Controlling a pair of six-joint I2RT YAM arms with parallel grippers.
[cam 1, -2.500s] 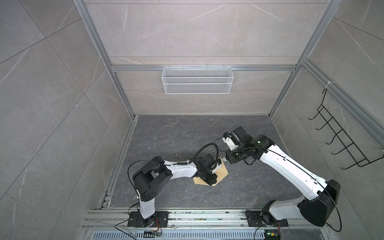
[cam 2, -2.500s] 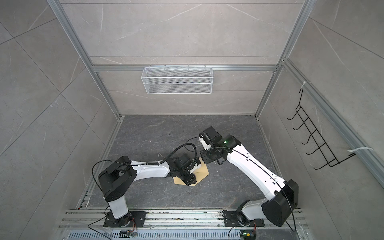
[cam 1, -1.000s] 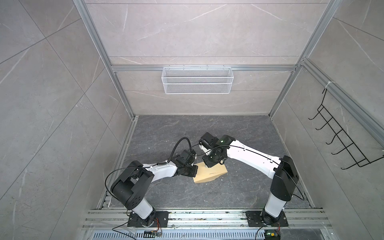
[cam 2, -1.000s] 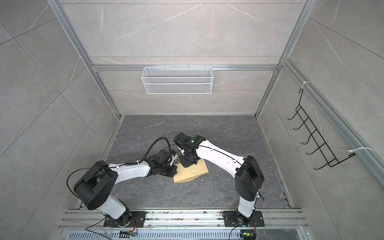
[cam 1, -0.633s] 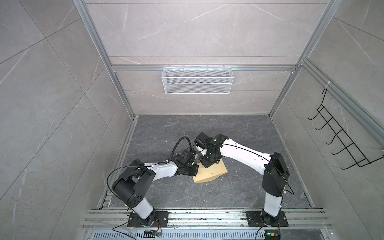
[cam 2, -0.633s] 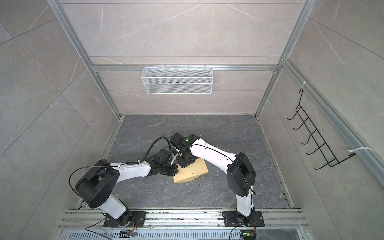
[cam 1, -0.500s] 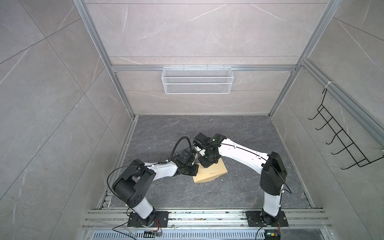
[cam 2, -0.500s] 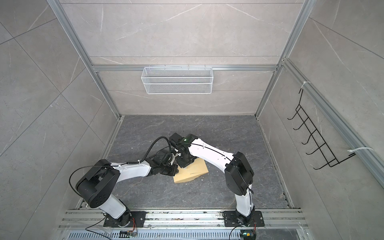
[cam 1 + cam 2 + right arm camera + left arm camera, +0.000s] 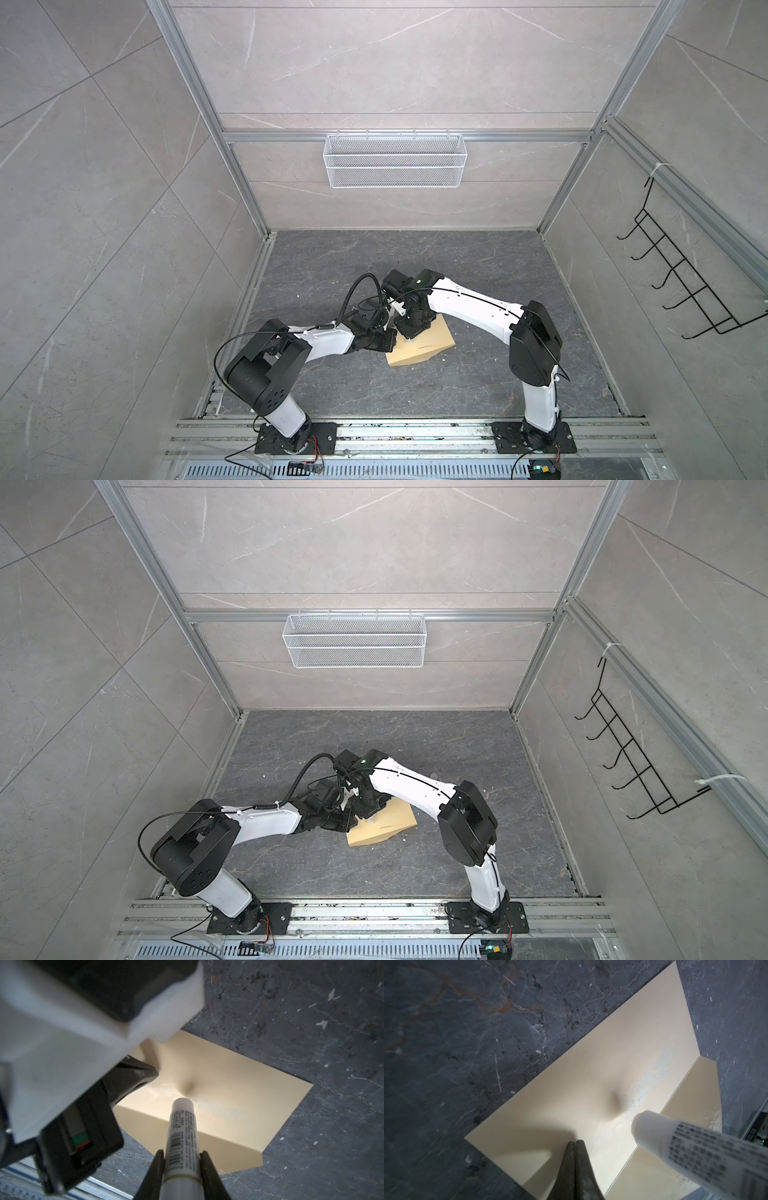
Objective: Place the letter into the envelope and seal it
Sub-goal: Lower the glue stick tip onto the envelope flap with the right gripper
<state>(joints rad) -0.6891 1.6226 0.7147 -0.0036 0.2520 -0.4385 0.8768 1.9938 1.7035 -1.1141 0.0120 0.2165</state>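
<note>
Two grippers meet over the same end of the envelope, and the coming move depends on the line between them. The right gripper (image 9: pixel 182 1155) is clamped on a white glue stick (image 9: pixel 182 1126), which points away from the wrist and down to the paper. Its round tip stands on, or just above, the lighter upper panel of the tan envelope (image 9: pixel 239 1088). It is just beside the fold that separates this panel from the darker one under it. Whether it really touches I cannot tell. From the tip a pale bluish glue trace (image 9: pixel 652 1076) runs along the fold, so parallel to the long axis of the envelope, and leads away from the left gripper (image 9: pixel 575 1142). That gripper is fully closed with nothing between its fingers. Its joined tips rest on the same panel near the short edge, just beside the glue tip, and it seems to pin the paper down. In a top view the envelope lies flat on the dark stone table (image 9: pixel 415 390), its long axis about left to right. Both grippers are over its left end, and the right arm reaches across the middle. I judge that a next stroke must follow the fold toward the free right end, since the left gripper blocks the other way. The letter is not visible; probably it is inside already.
</note>
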